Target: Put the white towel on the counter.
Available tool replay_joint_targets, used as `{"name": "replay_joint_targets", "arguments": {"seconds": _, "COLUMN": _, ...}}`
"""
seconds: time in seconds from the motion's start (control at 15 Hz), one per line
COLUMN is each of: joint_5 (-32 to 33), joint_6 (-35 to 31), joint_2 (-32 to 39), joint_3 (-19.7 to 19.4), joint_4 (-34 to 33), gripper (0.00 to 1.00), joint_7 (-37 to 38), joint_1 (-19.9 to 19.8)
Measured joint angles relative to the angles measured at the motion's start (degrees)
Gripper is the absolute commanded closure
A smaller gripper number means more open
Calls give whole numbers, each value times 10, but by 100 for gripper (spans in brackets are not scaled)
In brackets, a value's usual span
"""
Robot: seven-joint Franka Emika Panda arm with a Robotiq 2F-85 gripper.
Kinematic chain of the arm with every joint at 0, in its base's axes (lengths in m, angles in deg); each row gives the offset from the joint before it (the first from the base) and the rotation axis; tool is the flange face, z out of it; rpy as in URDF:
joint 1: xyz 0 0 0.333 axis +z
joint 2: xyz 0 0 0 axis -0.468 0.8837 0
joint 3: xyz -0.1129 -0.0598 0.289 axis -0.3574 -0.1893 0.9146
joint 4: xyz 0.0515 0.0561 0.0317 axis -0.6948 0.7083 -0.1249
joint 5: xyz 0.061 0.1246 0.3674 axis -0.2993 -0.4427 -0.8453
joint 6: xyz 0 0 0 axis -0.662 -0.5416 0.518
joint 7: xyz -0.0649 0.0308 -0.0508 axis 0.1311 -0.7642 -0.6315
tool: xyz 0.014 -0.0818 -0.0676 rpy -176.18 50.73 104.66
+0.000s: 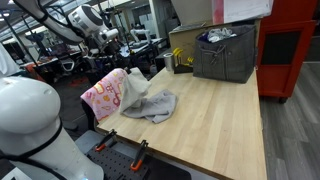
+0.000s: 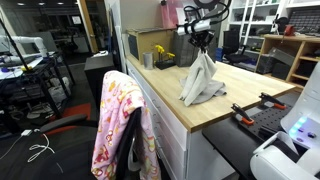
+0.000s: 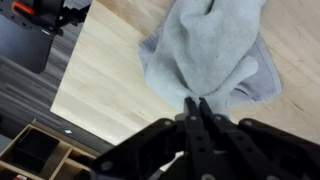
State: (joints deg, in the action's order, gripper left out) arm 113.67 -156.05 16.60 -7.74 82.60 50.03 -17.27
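Where the jaws meet in the wrist view, they are pressed together on a fold of the white towel [image 3: 212, 50], with no gap visible between them. The pinched fold is lifted. In an exterior view the white towel [image 2: 201, 80] hangs from the jaws in a tall tent shape, its lower end over a separate grey cloth spread on the table [image 2: 245, 88] near the edge closest to the chair. In an exterior view the towel [image 1: 153, 103] looks greyish and crumpled, and the grey cloth lies flat on the wood beneath it; the jaws are hard to make out there. The arm [image 2: 205, 18] comes down from above the towel. A pink patterned cloth [image 2: 118, 125] is draped over a chair back just beside the table edge, apart from the towel. Further back on the table there is a grey fabric bin [image 1: 226, 56] and next to it a cardboard box [image 1: 188, 42]. Orange-handled clamps [image 1: 139, 154] grip the table edge at the robot's side. A red cabinet [image 1: 290, 45] stands beyond the bin.
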Motion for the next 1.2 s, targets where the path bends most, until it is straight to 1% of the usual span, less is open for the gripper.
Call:
{"name": "replay_joint_targets", "arguments": {"seconds": 0.33, "joint_5": 5, "joint_6": 13, "joint_2": 0, "joint_3": 0, "joint_4": -26, "gripper": 99, "joint_7": 1, "joint_1": -15}}
{"name": "replay_joint_targets", "arguments": {"seconds": 0.53, "joint_5": 17, "joint_6": 42, "joint_2": 0, "joint_3": 1, "joint_4": -47, "gripper": 99, "joint_7": 4, "joint_1": -16}}
{"name": "replay_joint_targets", "arguments": {"seconds": 0.87, "joint_5": 49, "joint_6": 96, "joint_2": 5, "joint_3": 3, "joint_4": -109, "gripper": 99, "joint_7": 2, "joint_1": -17}}
{"name": "replay_joint_targets", "arguments": {"seconds": 1.2, "joint_5": 58, "joint_6": 105, "joint_2": 25, "joint_3": 3, "joint_4": -164, "gripper": 99, "joint_7": -23, "joint_1": -18}}
